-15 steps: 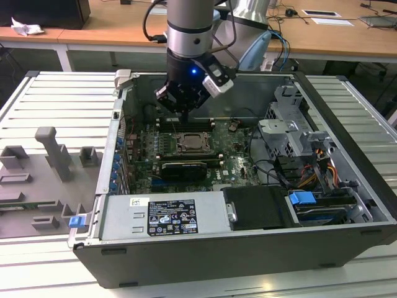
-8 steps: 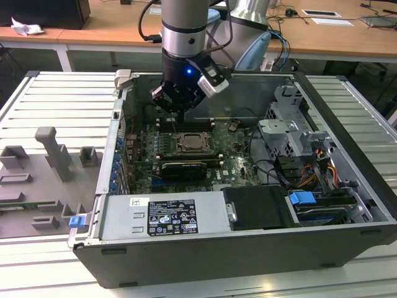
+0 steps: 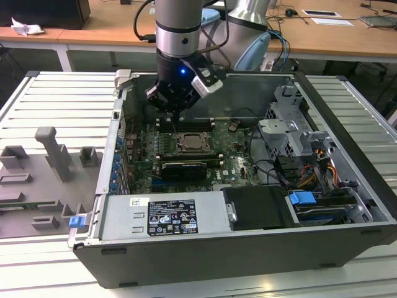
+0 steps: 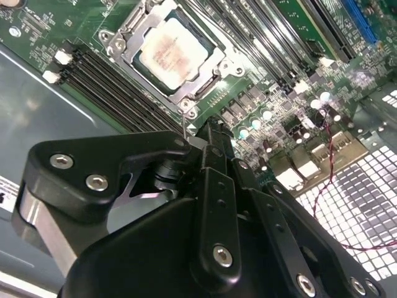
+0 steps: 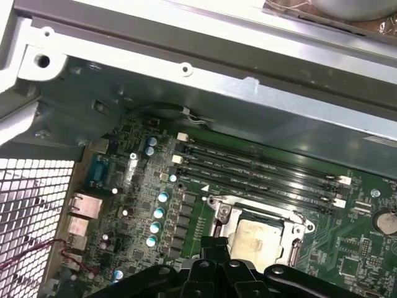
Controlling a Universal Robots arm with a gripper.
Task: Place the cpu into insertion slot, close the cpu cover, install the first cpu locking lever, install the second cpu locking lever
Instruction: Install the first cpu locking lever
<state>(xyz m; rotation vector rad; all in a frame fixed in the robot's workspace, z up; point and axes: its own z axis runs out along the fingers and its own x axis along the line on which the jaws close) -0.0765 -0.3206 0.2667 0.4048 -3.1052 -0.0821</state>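
Cut off by gripper (image 5: pixel 214 243) in the first wrist view: near edge of cpu cover (image 5: pixel 267 214). Points straight down, jaws pressed together, just beside covered cpu (image 3: pixel 191 144) at exterior view's centre.

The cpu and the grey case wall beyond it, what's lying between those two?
In the first wrist view, long black memory slots run side by side across the stretch between the cpu and the case wall.

white label (image 3: pixel 171 216) on power supply (image 3: pixel 211 211), print too small to read
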